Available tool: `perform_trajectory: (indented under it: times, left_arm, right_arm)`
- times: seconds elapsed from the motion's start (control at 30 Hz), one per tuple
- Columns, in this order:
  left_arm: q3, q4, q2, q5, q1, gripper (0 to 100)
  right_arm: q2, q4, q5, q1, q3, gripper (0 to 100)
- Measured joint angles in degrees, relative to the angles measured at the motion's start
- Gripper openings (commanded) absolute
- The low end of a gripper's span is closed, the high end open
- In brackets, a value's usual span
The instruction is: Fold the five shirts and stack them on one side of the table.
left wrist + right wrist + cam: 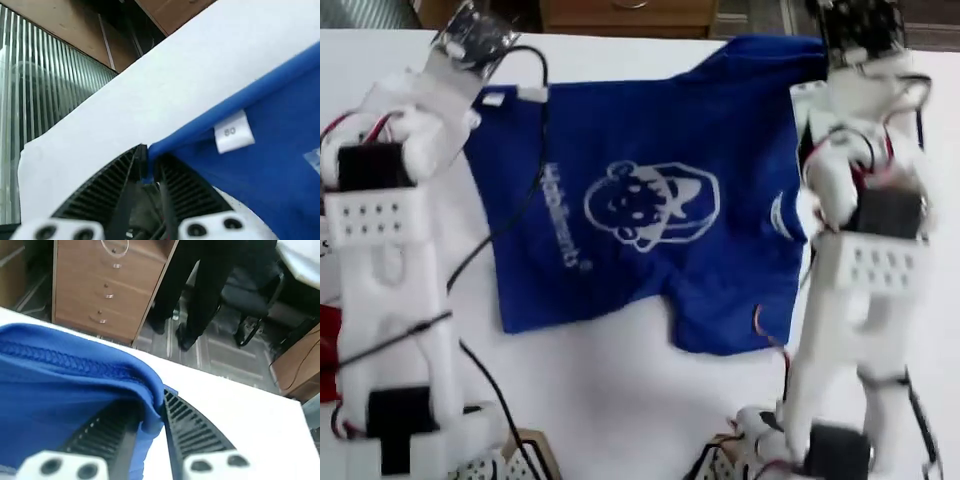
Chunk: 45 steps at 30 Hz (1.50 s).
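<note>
Left gripper (150,159): my jaws nipped shut on blue shirt (640,220) corner, 10 o'clock of table (620,410). Right gripper (155,407): shut on far hem, 1 o'clock. Shirt spread mid-table, print up. Both far corners held, I judge, to draw cloth over for fold.

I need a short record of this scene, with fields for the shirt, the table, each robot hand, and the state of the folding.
shirt: blue, white print facing up, spread on the table, one lower corner rumpled
table: white
left hand: shut on the shirt's edge, near a small white label
right hand: shut on a stitched hem of the shirt
folding: not yet done
</note>
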Motion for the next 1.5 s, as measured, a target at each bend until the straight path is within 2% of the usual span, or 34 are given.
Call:
perform_trajectory:
  times: [0.27, 0.63, 1.0, 1.2, 1.5]
  left_arm:
    - [-14.95, -0.44, 18.55, 0.00, 0.70, 3]
    - [-15.91, 0.18, 38.33, 0.00, 0.62, 3]
    - [-15.91, -0.79, 45.36, 0.00, 0.62, 3]
    - [-16.53, 5.71, 46.07, 0.00, 0.70, 3]
    - [-23.38, 25.76, 46.07, -1.05, 1.76, 3]
  right_arm:
    - [16.88, -1.58, 0.00, -1.05, -9.32, 1.9]
    - [33.23, 1.05, 0.00, -3.69, -9.58, 1.9]
    - [46.86, 1.05, 0.00, -3.78, -16.79, 1.9]
    - [48.35, 7.03, 0.00, -3.78, -20.84, 1.9]
    - [44.48, 23.38, 0.00, -2.73, -23.82, 1.9]
